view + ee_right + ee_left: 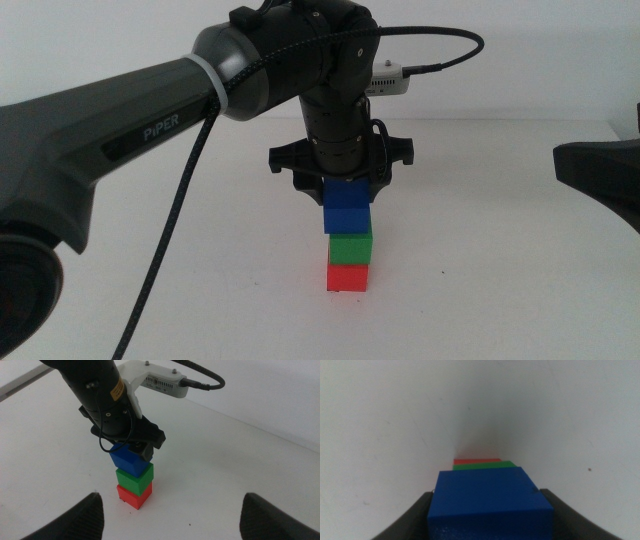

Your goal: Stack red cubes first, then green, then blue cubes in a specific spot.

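A red cube (347,277) rests on the white table, and a green cube (351,245) sits on top of it. The blue cube (347,212) lies on the green one, a little askew, with my left gripper (347,196) coming down from above and shut on it. In the left wrist view the blue cube (490,502) fills the gap between the jaws, with green (482,464) and red (476,460) edges showing beyond it. My right gripper (172,517) is open and holds nothing, well back from the stack (134,480). The specific spot is hidden under the stack.
The right arm (605,180) waits at the right edge of the middle view. The left arm's cable (170,240) hangs down at the left. A small dark speck (589,469) marks the white tabletop (480,290) around the stack.
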